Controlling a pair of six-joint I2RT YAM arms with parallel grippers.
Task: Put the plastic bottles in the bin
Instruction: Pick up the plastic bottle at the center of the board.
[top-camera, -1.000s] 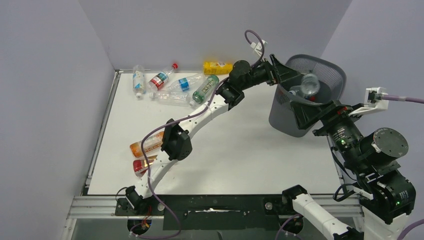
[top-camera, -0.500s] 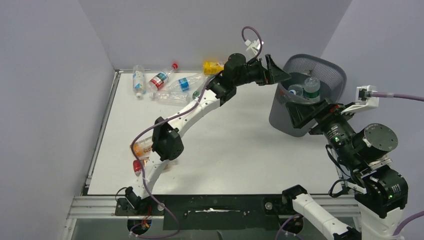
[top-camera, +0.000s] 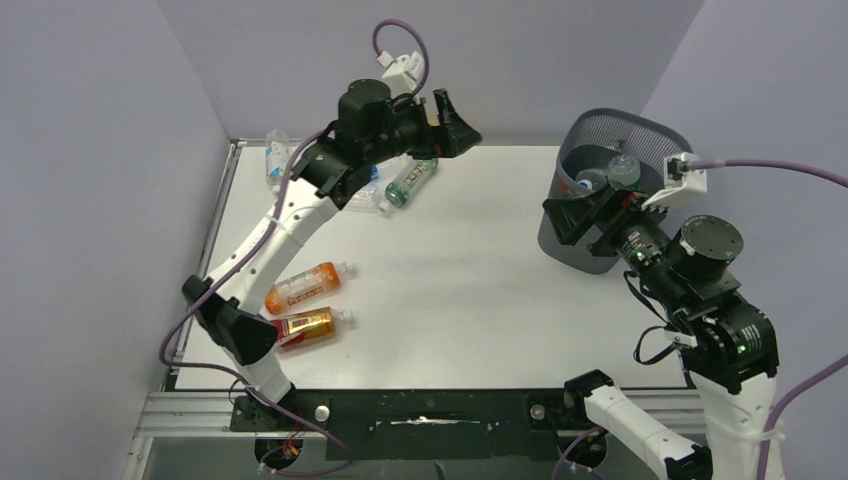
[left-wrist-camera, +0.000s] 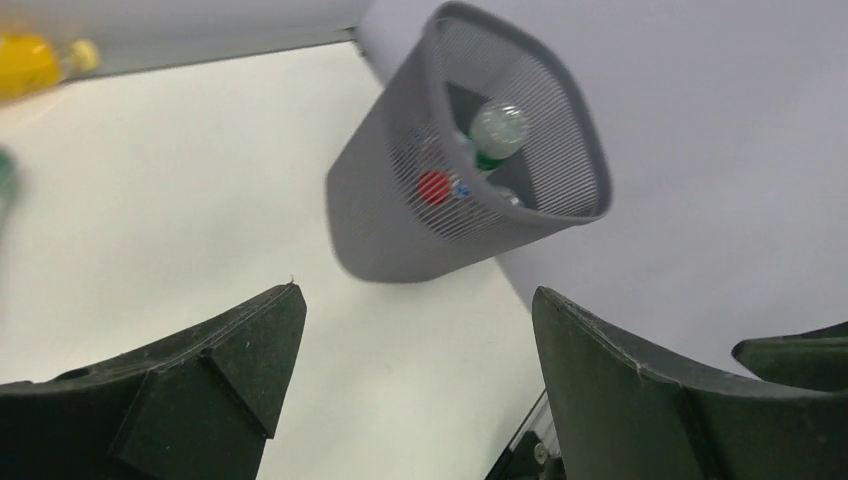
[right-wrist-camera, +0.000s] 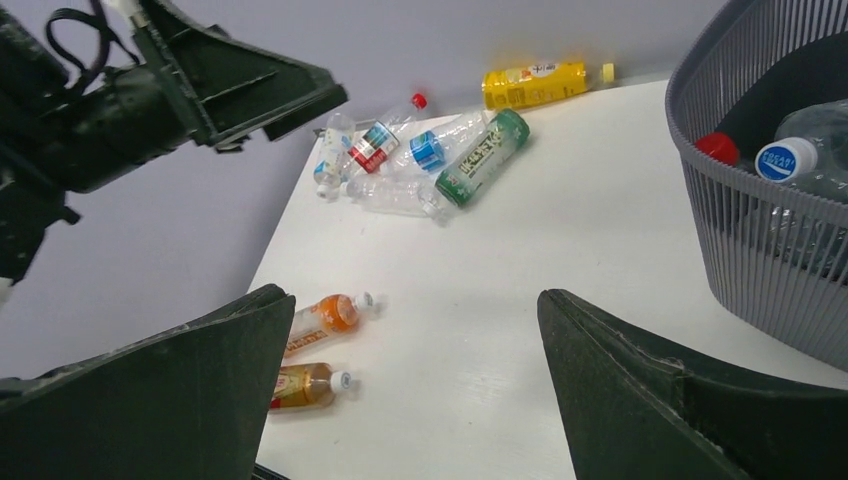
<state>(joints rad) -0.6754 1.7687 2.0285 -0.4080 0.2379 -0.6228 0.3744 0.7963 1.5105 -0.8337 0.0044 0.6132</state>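
Hovering open and empty, the left claw (top-camera: 447, 122) is the nearer one to the green-labelled bottle (top-camera: 411, 181), which lies diagonally on the tabletop (top-camera: 470, 300) below it.

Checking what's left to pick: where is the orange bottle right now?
In the top view, the orange bottle lies on its side at the table's near left, just beyond the amber bottle, far from the bin.
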